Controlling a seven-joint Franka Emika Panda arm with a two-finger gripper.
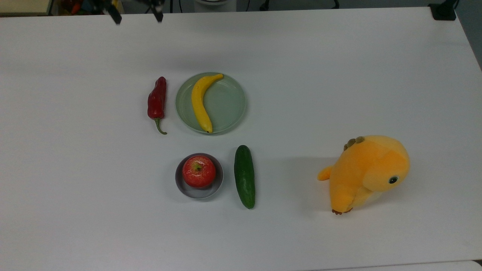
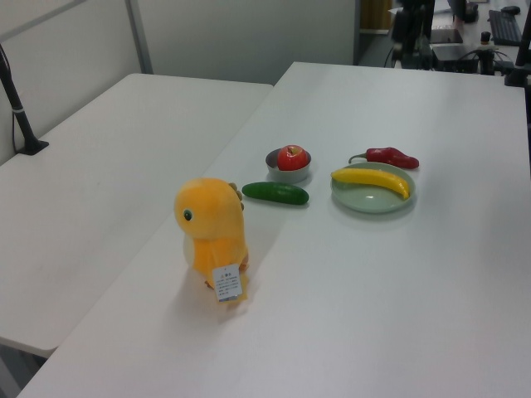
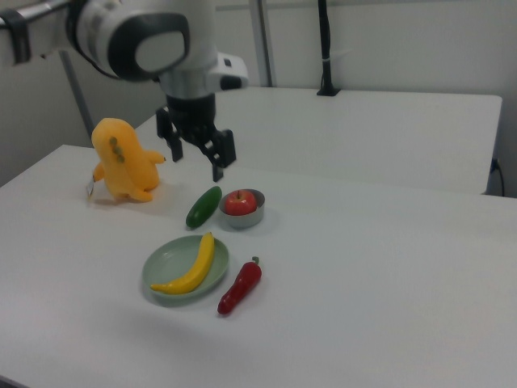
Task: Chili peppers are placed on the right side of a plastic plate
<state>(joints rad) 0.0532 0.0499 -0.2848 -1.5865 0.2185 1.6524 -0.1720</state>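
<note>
The chili pepper (image 3: 240, 286) lies on the counter (image 3: 388, 275) beside the plastic plate (image 3: 168, 263), well below the gripper (image 3: 197, 165), its fingers (image 3: 217, 171) spread and empty.

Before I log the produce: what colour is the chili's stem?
Green, curving off the dark red chili; the top view shows it best.

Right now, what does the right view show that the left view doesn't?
The right view shows the gripper open, hanging above the table, and the yellow toy facing away. The left view shows the toy's face and eye. Both show the chili lying on the table beside the plate, the banana on the plate, the apple in the grey bowl, and the cucumber.
</note>
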